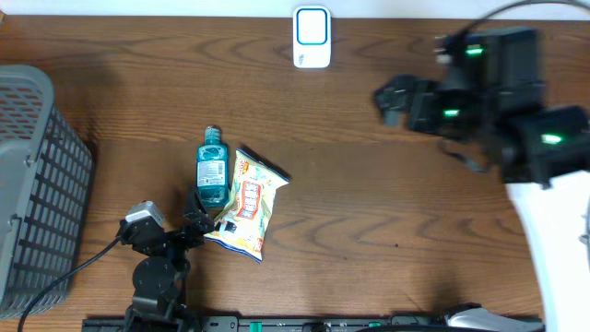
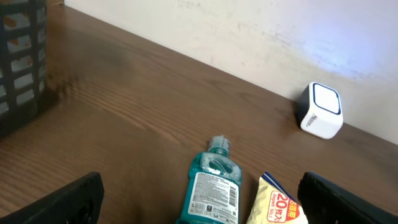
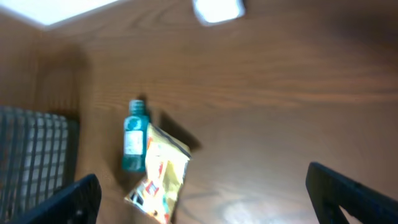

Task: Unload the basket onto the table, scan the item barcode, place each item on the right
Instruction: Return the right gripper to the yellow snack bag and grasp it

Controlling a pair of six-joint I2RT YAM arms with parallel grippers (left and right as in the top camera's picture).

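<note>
Overhead view: a teal mouthwash bottle [image 1: 212,171] and a yellow snack bag [image 1: 247,205] lie touching on the wooden table [image 1: 369,231], just ahead of the wide-open left gripper [image 1: 196,219]. The right gripper [image 1: 391,98], also spread, hangs nearer the white scanner [image 1: 312,37]. The bag shows "20" (the bottle's label is too small to read).

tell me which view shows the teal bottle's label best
Left wrist: the teal bottle lies close, its white printed label facing the camera, though its base is cut off. Overhead shows the whole bottle, small; right wrist shows it small and blurred.
</note>
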